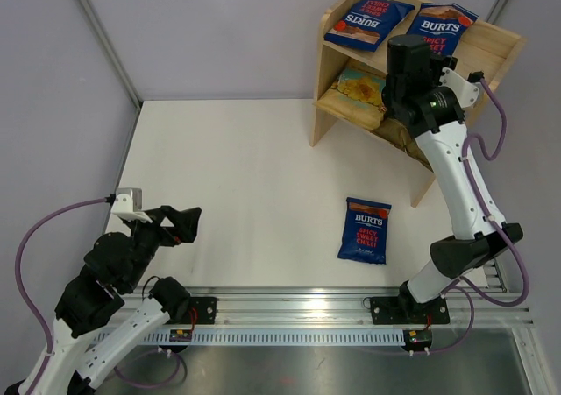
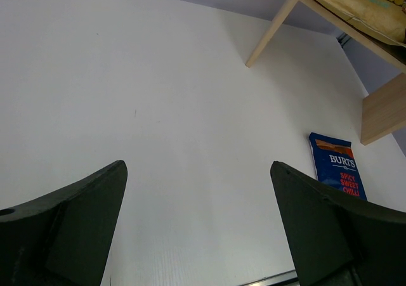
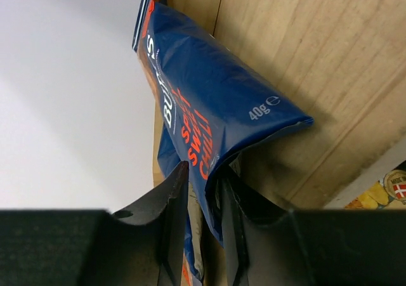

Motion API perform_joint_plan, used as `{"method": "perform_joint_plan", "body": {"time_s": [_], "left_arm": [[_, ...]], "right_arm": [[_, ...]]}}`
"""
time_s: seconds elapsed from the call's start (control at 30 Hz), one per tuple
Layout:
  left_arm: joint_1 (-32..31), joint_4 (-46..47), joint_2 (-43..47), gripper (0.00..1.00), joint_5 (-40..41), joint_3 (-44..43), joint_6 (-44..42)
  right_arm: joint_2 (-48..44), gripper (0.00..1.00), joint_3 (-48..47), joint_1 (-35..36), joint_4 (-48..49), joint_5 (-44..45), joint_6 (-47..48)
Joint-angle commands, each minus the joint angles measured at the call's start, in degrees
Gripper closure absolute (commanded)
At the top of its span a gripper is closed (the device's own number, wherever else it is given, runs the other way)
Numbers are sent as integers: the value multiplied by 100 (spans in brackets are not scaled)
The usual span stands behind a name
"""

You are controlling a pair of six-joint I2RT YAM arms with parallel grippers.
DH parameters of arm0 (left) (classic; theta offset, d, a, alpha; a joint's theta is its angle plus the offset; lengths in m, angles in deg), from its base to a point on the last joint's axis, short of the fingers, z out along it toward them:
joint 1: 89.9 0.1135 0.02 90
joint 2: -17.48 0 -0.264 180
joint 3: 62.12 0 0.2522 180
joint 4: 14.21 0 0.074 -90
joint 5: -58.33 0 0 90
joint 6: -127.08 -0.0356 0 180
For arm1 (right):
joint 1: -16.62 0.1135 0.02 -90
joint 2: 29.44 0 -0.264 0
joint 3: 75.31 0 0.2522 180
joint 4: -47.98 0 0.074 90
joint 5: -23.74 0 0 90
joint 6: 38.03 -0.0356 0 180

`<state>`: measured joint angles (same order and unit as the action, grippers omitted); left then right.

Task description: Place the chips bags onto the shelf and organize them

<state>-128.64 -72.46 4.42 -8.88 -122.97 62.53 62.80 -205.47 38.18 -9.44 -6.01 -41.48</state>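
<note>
The wooden shelf (image 1: pixel 495 45) stands at the back right. Two dark blue Burts bags lie on its top tier, one on the left (image 1: pixel 368 20) and one on the right (image 1: pixel 441 25). My right gripper (image 1: pixel 429 52) is over the top tier and opening at the near edge of the right bag (image 3: pixel 209 89), which rests on the wood; its fingertips (image 3: pixel 203 172) are at the bag's corner. The light blue Cassava bag (image 1: pixel 362 87) and the tan-yellow bag (image 1: pixel 399 132) lie on the lower tier. A third Burts bag (image 1: pixel 365 229) lies flat on the table (image 2: pixel 339 169). My left gripper (image 1: pixel 180 224) is open and empty (image 2: pixel 198 169).
The shelf's left side panel (image 2: pixel 279 23) and right side panel (image 2: pixel 384 108) stand on the white table (image 1: pixel 237 176). A metal rail (image 1: pixel 289 312) runs along the near edge. Grey walls enclose the back and left.
</note>
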Motion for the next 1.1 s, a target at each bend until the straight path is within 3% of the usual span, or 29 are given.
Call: {"method": "perform_joint_plan", "body": {"time_s": [0.0, 0.1, 0.23, 0.47, 0.63, 0.8, 0.97, 1.07], "left_arm": [[-19, 142, 102, 1, 7, 42, -84], [-19, 134, 128, 1, 7, 25, -84], [-19, 142, 251, 1, 15, 42, -76], [-19, 169, 392, 1, -2, 68, -93], [-19, 186, 392, 1, -28, 68, -111], [-19, 186, 348, 1, -46, 69, -111], [-19, 177, 330, 1, -20, 60, -84], [-19, 186, 278, 1, -20, 68, -58]], "right_arm": [[83, 67, -340, -12, 41, 75, 28], [118, 68, -357, -12, 234, 75, 186], [223, 57, -357, -12, 358, -135, 231], [259, 54, -260, -3, 649, -576, 143], [119, 37, -278, -12, 385, -514, 90], [-250, 30, 63, -12, 490, -750, 363], [-707, 9, 591, -12, 973, -1050, 634], [-1041, 4, 916, -12, 1148, -1287, 775]]}}
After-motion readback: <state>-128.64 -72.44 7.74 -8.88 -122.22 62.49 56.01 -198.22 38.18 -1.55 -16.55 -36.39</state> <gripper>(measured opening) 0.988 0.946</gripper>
